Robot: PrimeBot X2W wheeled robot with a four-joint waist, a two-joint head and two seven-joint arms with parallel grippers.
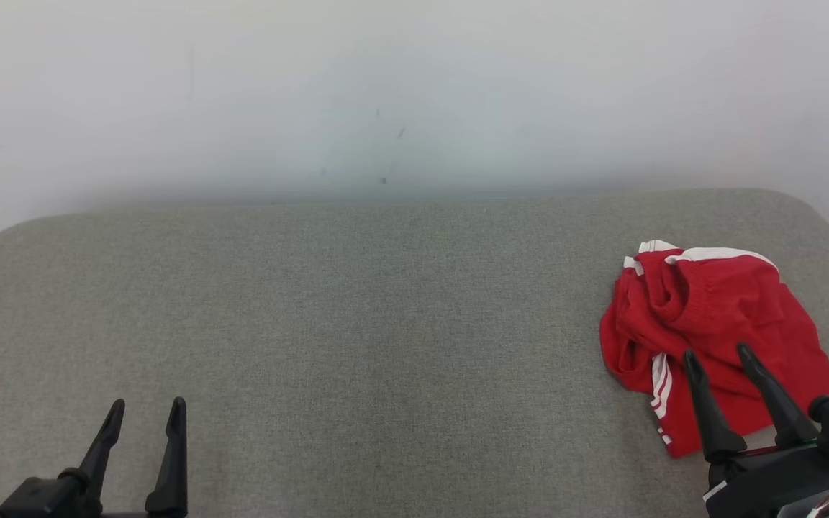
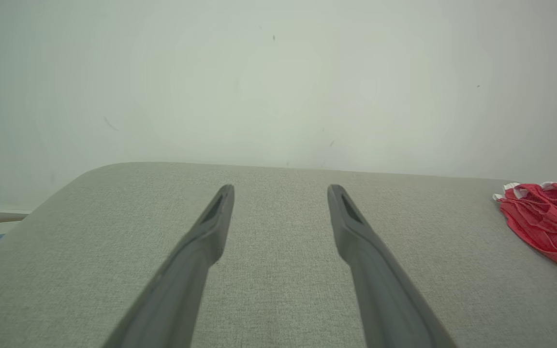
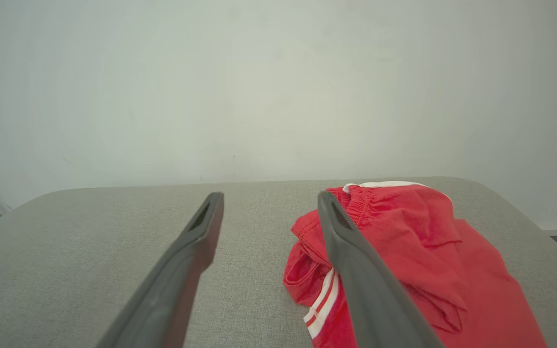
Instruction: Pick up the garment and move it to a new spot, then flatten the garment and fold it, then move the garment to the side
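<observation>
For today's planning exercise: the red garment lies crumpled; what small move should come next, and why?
Probably lower the right tool onto the red garment: it hangs open over the unheld, crumpled cloth, while the left tool is far off.

Red garment (image 1: 717, 302) at three o'clock, red waistband and white side stripes (thin red lines between them); grey woven tabletop (image 1: 357, 324); pale wall (image 1: 414, 86); left pincer (image 1: 148, 403) and right pincer (image 1: 717, 351) black.

Perhaps lab: padded table (image 1: 386, 324), bare wall (image 1: 414, 86)

Left gripper (image 1: 148, 403) lower left, jaws spread, pointing up; right gripper (image 1: 715, 351) lower right, spread, tilted left.
</observation>
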